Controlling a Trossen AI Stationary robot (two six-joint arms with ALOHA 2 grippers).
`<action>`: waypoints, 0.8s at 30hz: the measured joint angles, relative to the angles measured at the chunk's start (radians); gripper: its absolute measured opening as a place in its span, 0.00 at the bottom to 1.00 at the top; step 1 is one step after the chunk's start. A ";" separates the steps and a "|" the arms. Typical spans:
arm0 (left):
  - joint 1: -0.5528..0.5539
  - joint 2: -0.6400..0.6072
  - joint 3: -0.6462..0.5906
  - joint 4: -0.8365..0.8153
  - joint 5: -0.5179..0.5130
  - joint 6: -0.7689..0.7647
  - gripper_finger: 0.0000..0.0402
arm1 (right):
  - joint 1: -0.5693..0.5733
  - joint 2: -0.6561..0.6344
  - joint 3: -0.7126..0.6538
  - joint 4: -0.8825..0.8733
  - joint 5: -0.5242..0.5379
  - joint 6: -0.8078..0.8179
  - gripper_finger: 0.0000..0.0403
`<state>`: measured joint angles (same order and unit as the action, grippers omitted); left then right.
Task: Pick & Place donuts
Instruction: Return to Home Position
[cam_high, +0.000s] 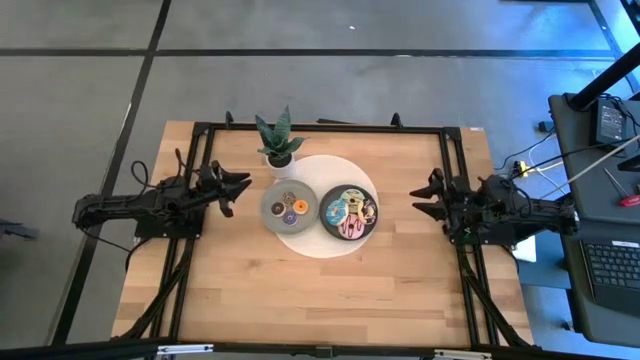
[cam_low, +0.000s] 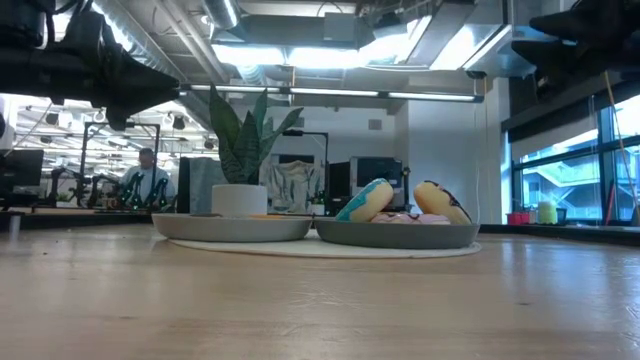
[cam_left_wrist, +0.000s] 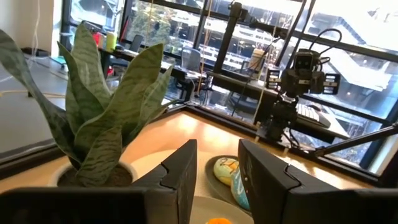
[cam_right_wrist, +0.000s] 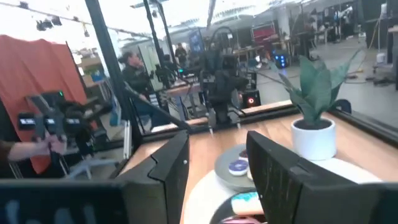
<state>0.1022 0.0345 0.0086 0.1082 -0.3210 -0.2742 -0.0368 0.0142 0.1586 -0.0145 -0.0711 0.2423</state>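
Pale wooden bench (cam_high: 300, 295) with a round white mat (cam_high: 322, 246) at its centre. On the mat, side by side and nearly touching: a light grey round plate (cam_high: 267, 212) on the left arm's side and a darker round plate (cam_high: 323, 215) on the right arm's side.

Small toy donuts (cam_high: 291, 207) with orange, purple and dark icing lie flat in the grey plate. Larger donuts (cam_high: 349, 211), iced pink, blue and yellow, are piled in the dark plate; in the low view two of them lean up on edge. No donut shows loose on the bench, so the sorting looks finished. Only parking the arms seems left.

Left gripper (cam_high: 237, 190) sits near the bench's left edge, fingers spread, holding nothing, pointed at the plates. Right gripper (cam_high: 427, 196) mirrors it at the right edge, likewise spread and empty. Both are well apart from the plates.

Room to move: bare wood across the whole near half. A spiky green plant in a white pot (cam_high: 279, 150) stands just behind the grey plate, nearer the left gripper, and is the one thing to mind on any sweep
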 joint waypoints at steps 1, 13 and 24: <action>0.000 0.000 0.000 0.000 -0.002 0.007 0.29 | 0.000 0.000 -0.001 -0.002 0.003 -0.013 0.40; 0.000 0.000 0.000 0.001 -0.052 0.032 0.28 | 0.000 0.001 -0.141 0.197 0.021 -0.025 0.40; 0.000 0.000 0.000 -0.006 -0.053 0.035 0.28 | 0.000 0.000 -0.151 0.151 0.029 -0.064 0.40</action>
<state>0.1020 0.0341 0.0086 0.1024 -0.3740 -0.2394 -0.0372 0.0145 0.0078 0.1363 -0.0426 0.1783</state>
